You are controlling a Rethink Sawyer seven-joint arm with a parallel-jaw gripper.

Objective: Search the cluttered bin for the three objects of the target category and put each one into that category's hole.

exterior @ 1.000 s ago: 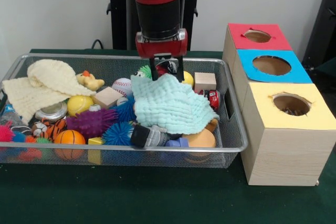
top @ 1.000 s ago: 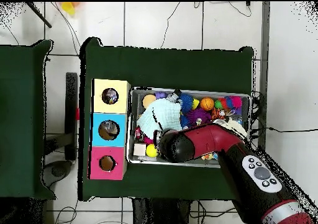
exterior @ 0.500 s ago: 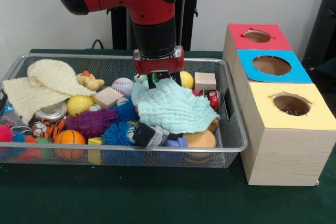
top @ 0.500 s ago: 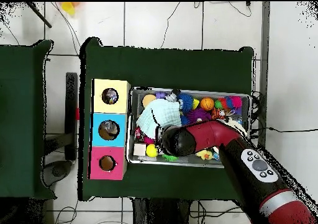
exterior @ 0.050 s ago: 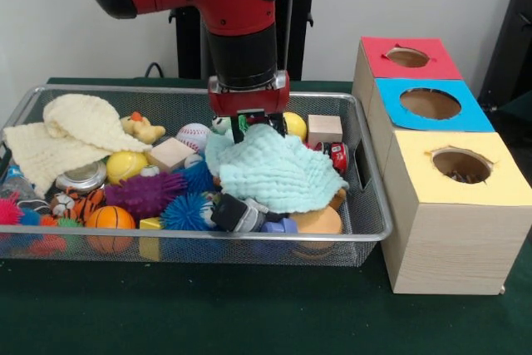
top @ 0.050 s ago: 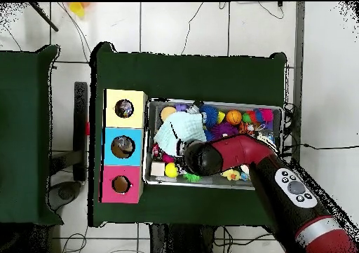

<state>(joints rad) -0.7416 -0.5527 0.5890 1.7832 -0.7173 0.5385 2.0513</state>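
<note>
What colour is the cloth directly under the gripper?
Pale mint green cloth, clearest in the front view, below the gripper.

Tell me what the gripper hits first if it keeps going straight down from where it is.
Most likely the far edge of the mint green cloth: the gripper points down right at it. Depth is uncertain.

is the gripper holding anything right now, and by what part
It is open, but whether it is holding anything cannot be told. The gripper sits at the far edge of the mint cloth, its tips hidden there.
</note>
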